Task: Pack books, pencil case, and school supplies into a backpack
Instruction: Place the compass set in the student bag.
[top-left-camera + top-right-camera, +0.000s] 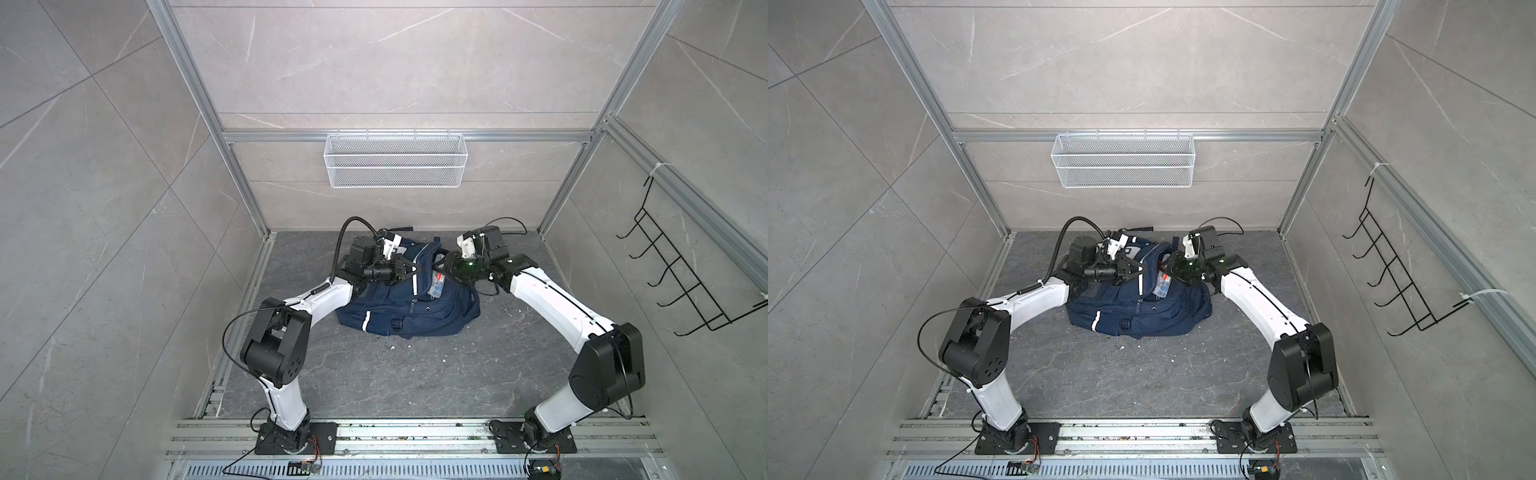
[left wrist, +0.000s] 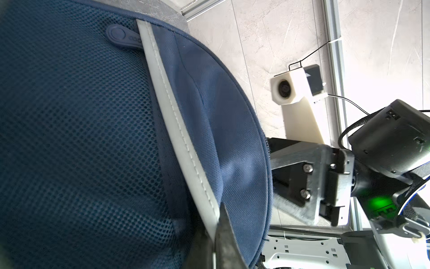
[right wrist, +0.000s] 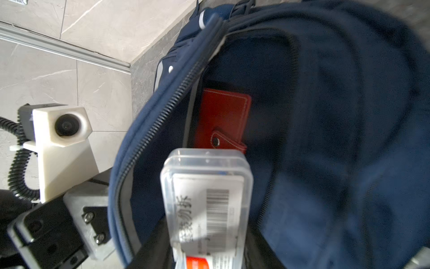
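Observation:
The navy backpack [image 1: 399, 309] [image 1: 1133, 318] lies on the grey floor, its main compartment gaping. My left gripper [image 1: 409, 270] [image 1: 1140, 269] [image 2: 218, 216] is shut on the backpack's flap, pinching it at a white reflective stripe [image 2: 176, 130]. My right gripper [image 1: 442, 270] [image 1: 1169, 269] [image 3: 207, 237] is shut on a clear plastic box [image 3: 207, 186] [image 1: 436, 284] with a barcode label, one of the school supplies, and holds it in the backpack's opening [image 3: 337, 116]. Deeper inside stands the red snap case [image 3: 221, 118]. The books and the pencil case are hidden.
A white wire basket [image 1: 395, 166] hangs on the back wall. A black wire hook rack [image 1: 681, 282] sticks out from the right wall. Aluminium frame posts stand at the floor's back corners, and metal rails [image 1: 415, 440] run along the front by the arm bases.

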You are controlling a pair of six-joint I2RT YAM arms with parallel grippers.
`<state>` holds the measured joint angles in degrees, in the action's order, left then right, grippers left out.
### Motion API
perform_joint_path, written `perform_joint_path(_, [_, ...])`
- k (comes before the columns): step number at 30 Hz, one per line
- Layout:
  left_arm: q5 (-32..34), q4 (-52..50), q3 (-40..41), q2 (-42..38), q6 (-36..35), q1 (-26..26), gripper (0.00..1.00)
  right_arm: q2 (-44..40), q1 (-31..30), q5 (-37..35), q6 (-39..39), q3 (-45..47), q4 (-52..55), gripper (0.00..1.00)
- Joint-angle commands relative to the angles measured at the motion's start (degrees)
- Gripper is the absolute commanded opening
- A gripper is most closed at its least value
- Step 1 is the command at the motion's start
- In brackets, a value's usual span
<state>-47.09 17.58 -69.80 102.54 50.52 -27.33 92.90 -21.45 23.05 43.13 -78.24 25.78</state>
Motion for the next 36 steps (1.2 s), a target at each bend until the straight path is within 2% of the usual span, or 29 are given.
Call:
perform_joint_path(1, [0.51,4.82,-1.61,-3.6,0.28,0.88,0.0,2.97,-1.04,1.12,3.05,-2.34,-4.51,0.0])
perform_joint_path(14, [0.49,5.41,-1.31,-4.02,0.76,0.88,0.0,10.13,-1.83,3.57,4.68,-6.26,-9.17,0.0])
perform_joint_path(18, [0.44,6.13,-1.22,-3.8,1.37,0.86,0.0,11.24,-2.3,3.46,4.42,-7.12,-8.93,0.04])
perform_joint_path(25, [0.68,7.09,-0.79,-3.44,2.2,0.8,0.0,11.07,-2.37,2.33,3.74,-7.0,-7.67,0.15])
perform_joint_path(36, [0.51,8.46,0.11,-3.15,3.28,0.88,0.0,8.51,-2.36,0.38,1.45,-7.87,-4.61,0.47])
